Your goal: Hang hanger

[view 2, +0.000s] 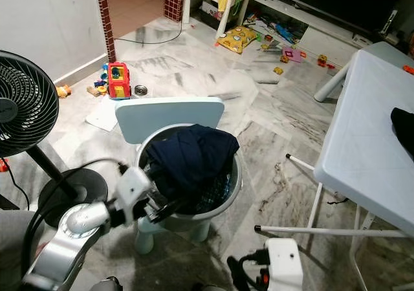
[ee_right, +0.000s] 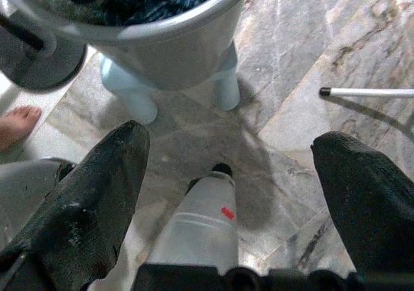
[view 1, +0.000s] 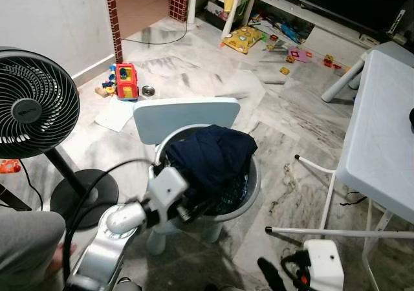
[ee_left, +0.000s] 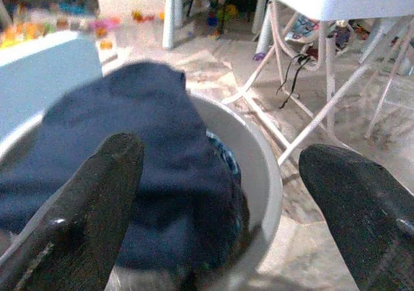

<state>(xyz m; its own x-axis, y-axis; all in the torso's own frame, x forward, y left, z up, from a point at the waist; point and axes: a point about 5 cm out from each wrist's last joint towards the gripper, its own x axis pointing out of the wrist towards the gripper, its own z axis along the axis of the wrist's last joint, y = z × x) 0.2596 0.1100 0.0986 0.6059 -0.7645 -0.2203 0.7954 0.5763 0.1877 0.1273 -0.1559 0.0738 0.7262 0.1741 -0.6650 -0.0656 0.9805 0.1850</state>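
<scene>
Left gripper (ee_left: 213, 194) held released over the laundry basket (view 1: 253, 186); a hanger cannot be made out among the clothes.

A dark blue garment (view 1: 210, 155) is heaped in the grey basket, which is set on a small light-blue chair (view 1: 186, 116). The left gripper is placed at the basket's near rim, fingers spread apart. The right gripper (ee_right: 226, 194) is held low above the marble floor (view 1: 213, 71), also spread. A black fan (view 1: 32, 103) is seen at the left, a white table (view 1: 381, 142) at the right.

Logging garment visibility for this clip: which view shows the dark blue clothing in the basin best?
The left eye view: the dark blue clothing lies heaped whole inside the grey basin. The right eye view matches it. The left wrist view is close but blurred; the right wrist view catches an edge.
</scene>
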